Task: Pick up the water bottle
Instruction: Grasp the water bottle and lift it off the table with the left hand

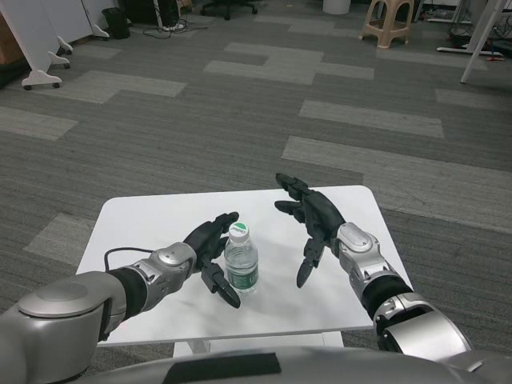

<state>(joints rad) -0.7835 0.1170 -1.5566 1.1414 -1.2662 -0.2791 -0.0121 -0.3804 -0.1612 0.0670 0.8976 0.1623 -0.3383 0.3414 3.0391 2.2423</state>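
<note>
A: Any writing on the bottle (241,259)?

B: It carries a green label band low on its clear body, and a white cap on top. The print on the band is too small to read, so I can name no brand.

A: Where does it stand?

B: Upright on the white table (152,216), toward the near side and a little left of the middle.

A: And the hands?

B: The left hand (210,250) lies just beside the bottle on its left. Its fingers are spread, some reaching up by the cap and one pointing down past the base. Whether any finger touches the bottle I cannot tell, but the hand does not wrap it and holds nothing. The right hand (310,224) is apart from the bottle on its right, fingers wide, also holding nothing.

A: Room on the table?

B: Bare white top shows between the bottle and the right hand, and behind the bottle up to the far edge. The near edge runs close in front of the bottle's base. The right forearm lies near the right edge, and the left forearm crosses the near left corner. A thin black cable (118,253) loops by the left wrist.

A: Beyond the table?

B: Grey carpet (264,120) with paler patches, a beige stool (387,22) far back, and white wheeled panels (40,40) at upper left.
</note>
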